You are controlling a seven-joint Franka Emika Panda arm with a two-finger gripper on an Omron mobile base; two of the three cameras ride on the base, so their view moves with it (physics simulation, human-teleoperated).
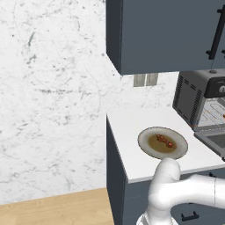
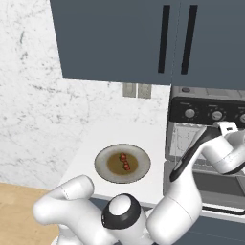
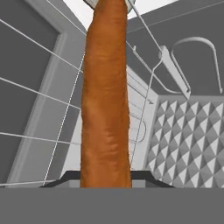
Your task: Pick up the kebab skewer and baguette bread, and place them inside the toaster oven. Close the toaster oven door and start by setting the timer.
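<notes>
I see my gripper [image 3: 106, 177] clamped on the baguette bread [image 3: 106, 96] above the toaster oven's [image 1: 193, 94] wire rack [image 3: 52, 109], while the kebab skewer [image 2: 125, 161] lies on its plate [image 2: 103, 162].

On the white tabletop [image 2: 119, 131] sits a round plate [image 2: 101, 163] carrying the kebab skewer [image 2: 125, 161]. To its right stands the toaster oven [image 2: 210, 103], its door [image 2: 215, 184] folded down, with 3 knobs [image 2: 190, 113] along the top. The white arm [image 2: 182, 201] reaches into its opening. Dark blue cupboards [image 2: 119, 43] hang above.
</notes>
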